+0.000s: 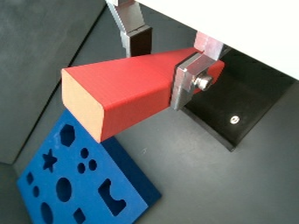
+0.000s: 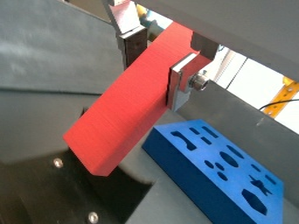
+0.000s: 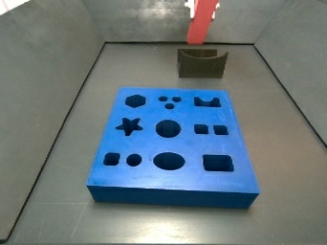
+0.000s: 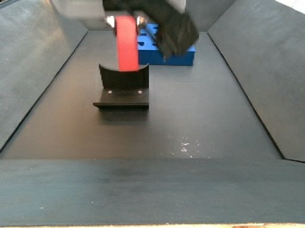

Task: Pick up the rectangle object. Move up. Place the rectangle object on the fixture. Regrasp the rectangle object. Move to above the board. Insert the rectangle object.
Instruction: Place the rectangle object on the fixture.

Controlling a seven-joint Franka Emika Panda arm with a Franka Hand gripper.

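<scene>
The rectangle object (image 1: 122, 92), a red-orange bar, runs out from between the fingers in both wrist views, with my gripper (image 1: 162, 66) shut on it. One silver finger plate (image 1: 187, 80) presses its side and the dark pad (image 1: 139, 42) meets the opposite side. In both side views the bar (image 3: 202, 21) hangs upright, its lower end just over the notch of the dark fixture (image 3: 201, 63); contact cannot be told. In a side view the gripper (image 4: 128, 13) sits above the bar (image 4: 124, 40) and the fixture (image 4: 121, 89). The blue board (image 3: 173, 139) lies flat with its cutouts showing.
Grey walls (image 3: 71, 105) enclose the dark floor on both sides. The fixture's base plate with screws (image 1: 233, 118) lies below the bar. The board (image 4: 150, 52) sits beyond the fixture in a side view, partly hidden by the wrist housing (image 4: 179, 34).
</scene>
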